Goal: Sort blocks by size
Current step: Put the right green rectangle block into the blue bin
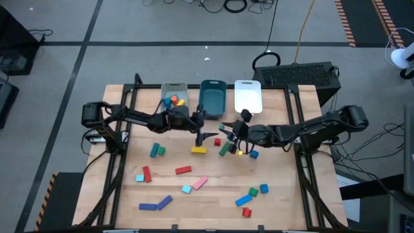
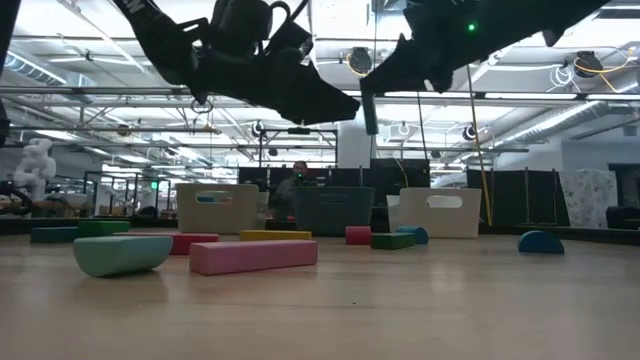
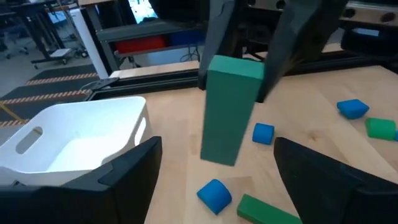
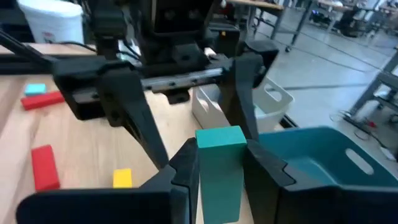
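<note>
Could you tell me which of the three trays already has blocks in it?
The grey tray, at the left end of the row, holds a few small blocks; the teal tray and the white tray show none.

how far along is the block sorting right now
Early. Done: only a few small blocks lie in the grey tray; the teal tray and white tray look empty. In hand: the right gripper is shut on a green bar, facing the open left gripper. Left: most blocks, like the pink bar, lie loose on the table.
</note>
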